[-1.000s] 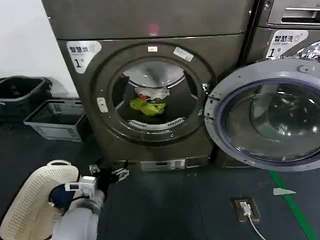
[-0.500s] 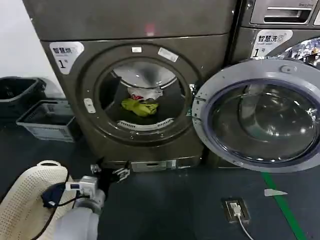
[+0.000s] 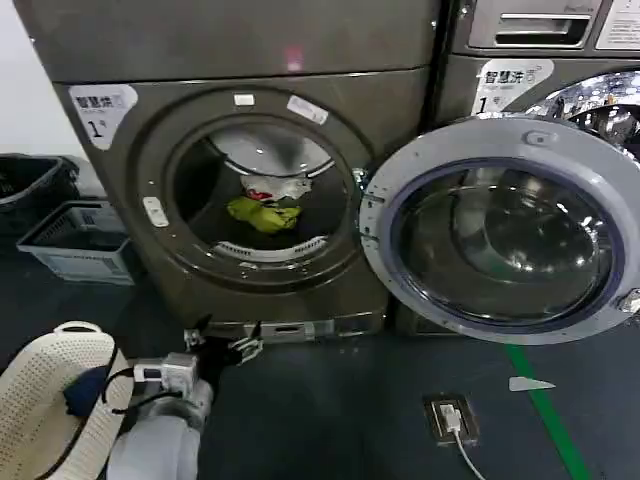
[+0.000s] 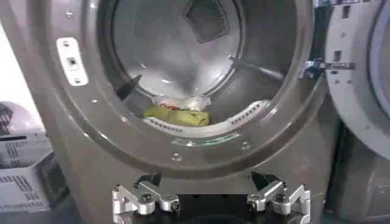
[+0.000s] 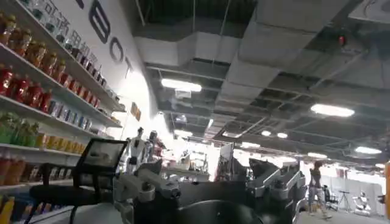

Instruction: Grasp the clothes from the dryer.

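The dryer [image 3: 390, 95] is the bronze-grey machine with a "1" sticker and a pink front light, and its porthole stands open. Low in the drum lie the clothes [image 3: 262, 213], a small yellow-green bundle with a white, red-marked piece behind it. My left gripper [image 3: 222, 346] hangs open in the air, well above the floor and out in front of the dryer. The left wrist view looks into the drum at the clothes [image 4: 177, 115] over the open, empty left gripper [image 4: 210, 201]. My right gripper [image 5: 213, 182] is parked pointing up at a ceiling, fingers wide apart and empty.
The round glass door [image 3: 500, 235] is swung out to the right, in front of a second machine [image 3: 530, 40]. A grey crate [image 3: 75, 240] and a black bin [image 3: 30, 180] stand at the left. A cream perforated basket [image 3: 40, 400] lies by my left arm. A floor socket [image 3: 448, 418] sits on the dark floor.
The dryer, crate and bin have slid left in the head view and the open door shows larger. My left gripper stays raised in front of the dryer, still open.
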You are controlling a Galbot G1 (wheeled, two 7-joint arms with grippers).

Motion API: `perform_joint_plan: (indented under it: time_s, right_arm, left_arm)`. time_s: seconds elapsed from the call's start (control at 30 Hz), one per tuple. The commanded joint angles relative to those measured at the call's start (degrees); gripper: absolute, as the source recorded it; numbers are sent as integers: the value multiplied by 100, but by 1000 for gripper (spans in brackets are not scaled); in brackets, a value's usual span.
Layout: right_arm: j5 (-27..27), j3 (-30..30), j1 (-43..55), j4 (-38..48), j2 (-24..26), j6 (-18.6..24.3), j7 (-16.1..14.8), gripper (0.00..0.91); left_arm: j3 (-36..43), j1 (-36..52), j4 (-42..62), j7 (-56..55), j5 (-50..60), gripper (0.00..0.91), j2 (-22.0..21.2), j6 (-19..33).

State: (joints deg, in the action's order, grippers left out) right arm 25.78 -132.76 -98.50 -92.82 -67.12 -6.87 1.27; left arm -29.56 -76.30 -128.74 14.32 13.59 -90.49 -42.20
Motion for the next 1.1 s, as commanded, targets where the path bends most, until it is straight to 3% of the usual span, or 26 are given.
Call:
perform_joint_plan:
  time_s: [0.03, 0.3, 0.5, 1.1]
  right_arm:
    - [-23, -8, 1, 23, 32, 6, -10, 907]
    - [-6, -4, 18, 66, 39, 162, 16, 907]
    - [231, -26, 26, 95, 68, 257, 204, 907]
    - [447, -25, 24, 139, 51, 540, 163, 907]
  left_arm:
    - [5, 4, -2, 0, -4, 907, -1, -280]
    - [10, 14, 18, -23, -13, 907, -11, -280]
    - [18, 19, 20, -33, 1, 907, -15, -280]
    - [27, 36, 41, -101, -30, 907, -26, -280]
